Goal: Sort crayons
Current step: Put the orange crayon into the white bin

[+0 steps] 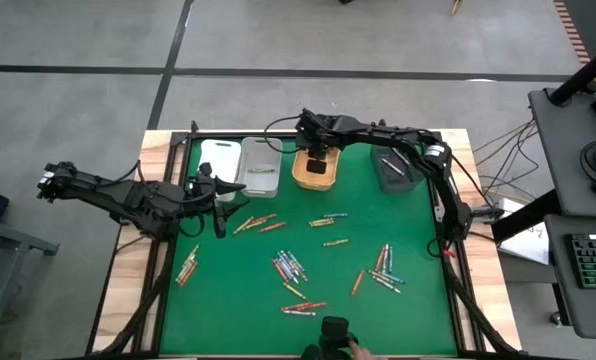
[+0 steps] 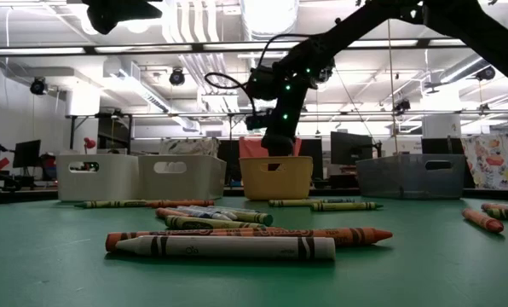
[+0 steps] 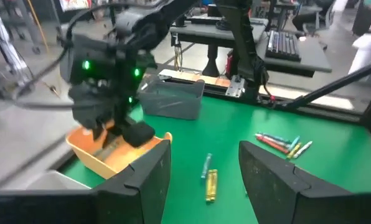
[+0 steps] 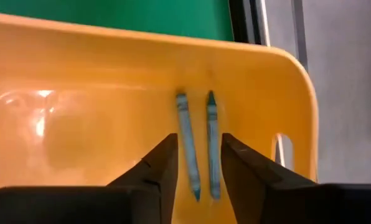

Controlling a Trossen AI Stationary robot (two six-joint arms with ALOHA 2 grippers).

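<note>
Many crayons lie scattered on the green mat, among them a cluster [image 1: 290, 266] at the middle and a white crayon [image 2: 224, 247] close to the low camera. My right gripper [image 4: 198, 146] hangs open over the orange bin [image 1: 315, 172], pointing steeply down into it. Two blue crayons [image 4: 187, 146] [image 4: 213, 143] lie side by side on the bin's floor, below the gap between the fingers. My left gripper [image 3: 204, 149] is open and holds nothing; it hovers above the mat's left part [image 1: 218, 212], pointing to the right across the mat.
Four bins stand in a row along the far edge: white [image 1: 219, 158], light grey [image 1: 259, 168], orange, and dark grey [image 1: 396, 168]. More crayons lie at the mat's left [image 1: 188, 268] and right [image 1: 383, 268]. The near left of the mat has bare room.
</note>
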